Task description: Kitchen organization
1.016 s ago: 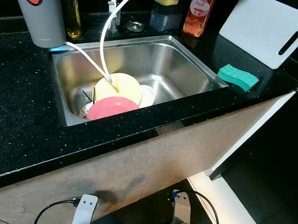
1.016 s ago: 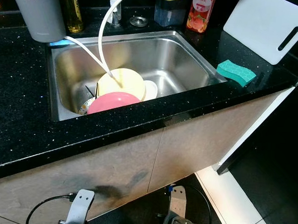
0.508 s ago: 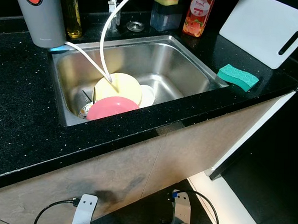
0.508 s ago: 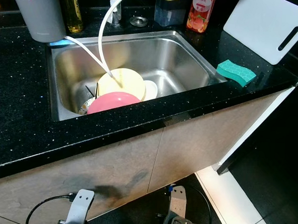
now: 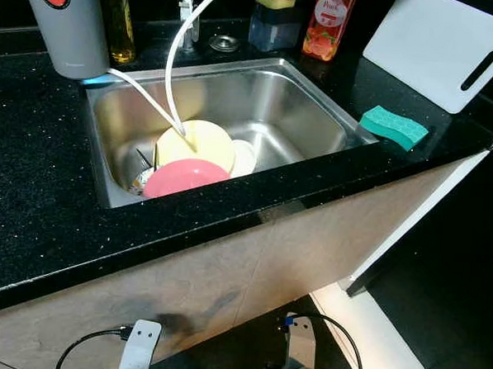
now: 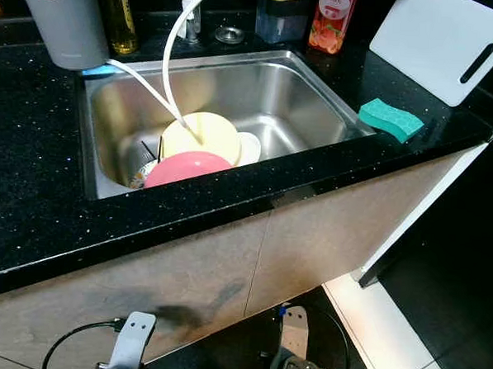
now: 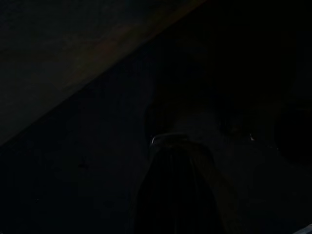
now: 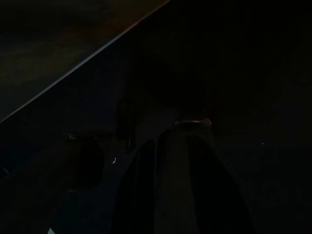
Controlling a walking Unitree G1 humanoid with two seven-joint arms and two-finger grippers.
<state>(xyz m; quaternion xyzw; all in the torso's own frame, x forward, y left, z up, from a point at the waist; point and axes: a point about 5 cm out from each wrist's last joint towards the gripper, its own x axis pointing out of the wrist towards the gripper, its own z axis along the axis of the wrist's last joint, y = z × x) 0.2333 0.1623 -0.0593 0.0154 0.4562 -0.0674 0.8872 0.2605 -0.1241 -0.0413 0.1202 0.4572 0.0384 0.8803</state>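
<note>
Black speckled table (image 5: 32,173), spanning the frame from left edge to right, with a stainless steel sink (image 5: 292,104) set in its centre.

Sink contents, lower left of the basin: a yellow plate (image 5: 201,142), a pink plate (image 5: 185,177) overlapping it on the near side, a small white dish (image 5: 244,158) just right of the yellow plate, and dark utensils (image 5: 142,159) partly hidden at the left of the stack. Two white hoses (image 5: 177,49) run down from the upper centre and upper left, ending on the yellow plate.

Table, upper left of the frame: a grey cylindrical appliance (image 5: 66,22) with a red round label, standing at the sink's back corner; an amber bottle (image 5: 120,21) beside it. Upper centre: a tap base (image 5: 187,16), a round metal fitting (image 5: 225,43), a dark soap dispenser (image 5: 274,25) topped with a yellow sponge (image 5: 275,0), and a red peach-labelled bottle (image 5: 328,23). Upper right: a white cutting board (image 5: 436,46) with a slot handle. Right of the sink, near the table's front edge: a green sponge (image 5: 393,127).

Bottom of the frame: beige cabinet front (image 5: 225,274) and two arms with cables hanging low before it. Both wrist views are very dark; whether the left gripper or right gripper is open or closed cannot be told.
</note>
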